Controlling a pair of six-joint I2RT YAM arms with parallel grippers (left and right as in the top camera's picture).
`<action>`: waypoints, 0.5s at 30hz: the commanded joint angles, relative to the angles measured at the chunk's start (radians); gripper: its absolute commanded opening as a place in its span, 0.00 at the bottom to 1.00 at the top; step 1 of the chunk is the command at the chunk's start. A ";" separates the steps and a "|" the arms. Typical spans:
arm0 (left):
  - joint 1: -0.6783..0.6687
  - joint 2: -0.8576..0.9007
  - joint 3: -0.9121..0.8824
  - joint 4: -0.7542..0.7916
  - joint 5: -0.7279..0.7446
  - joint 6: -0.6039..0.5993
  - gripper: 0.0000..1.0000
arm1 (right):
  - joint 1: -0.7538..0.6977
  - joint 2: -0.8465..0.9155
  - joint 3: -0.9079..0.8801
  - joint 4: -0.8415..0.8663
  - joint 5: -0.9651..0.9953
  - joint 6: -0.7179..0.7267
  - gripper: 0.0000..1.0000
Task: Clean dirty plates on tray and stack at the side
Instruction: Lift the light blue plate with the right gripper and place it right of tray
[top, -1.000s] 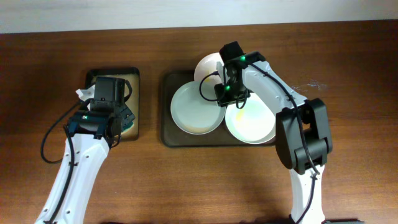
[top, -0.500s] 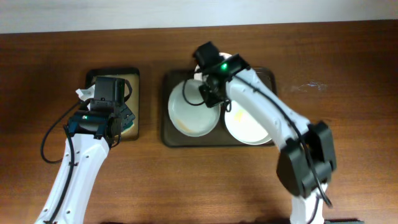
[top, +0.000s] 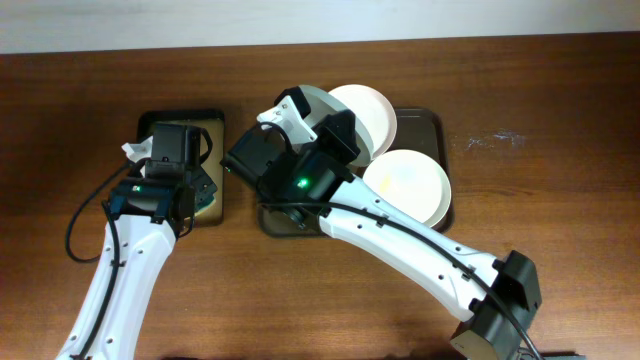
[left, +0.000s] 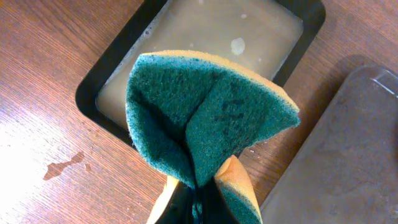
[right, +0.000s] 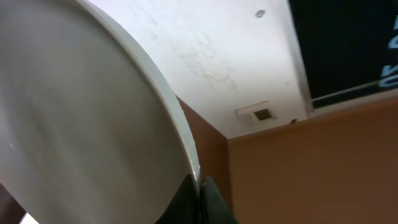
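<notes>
With my right fingers (right: 217, 208) pinched on the rim of a plate (right: 81, 124) held tilted over the tray (top: 425, 118) and my left fingers (left: 180, 211) squeezing the folded sponge (left: 205, 118) above the basin (left: 90, 99), setting the plate back down is the step at hand, I judge.

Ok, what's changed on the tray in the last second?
The right gripper moved left, took the left plate by its rim and lifted it, tilted on edge. The back plate and right plate stayed on the tray; the left gripper holds the sponge over the basin as before.
</notes>
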 joint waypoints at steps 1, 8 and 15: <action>0.004 -0.005 0.005 -0.007 0.001 -0.009 0.00 | 0.006 -0.015 0.017 0.000 0.082 0.004 0.04; 0.004 -0.005 0.002 -0.011 0.001 -0.008 0.00 | -0.162 0.020 0.016 0.013 -0.847 0.089 0.04; 0.004 -0.005 0.000 -0.032 0.002 -0.002 0.00 | -0.827 0.022 0.016 -0.105 -1.525 0.252 0.04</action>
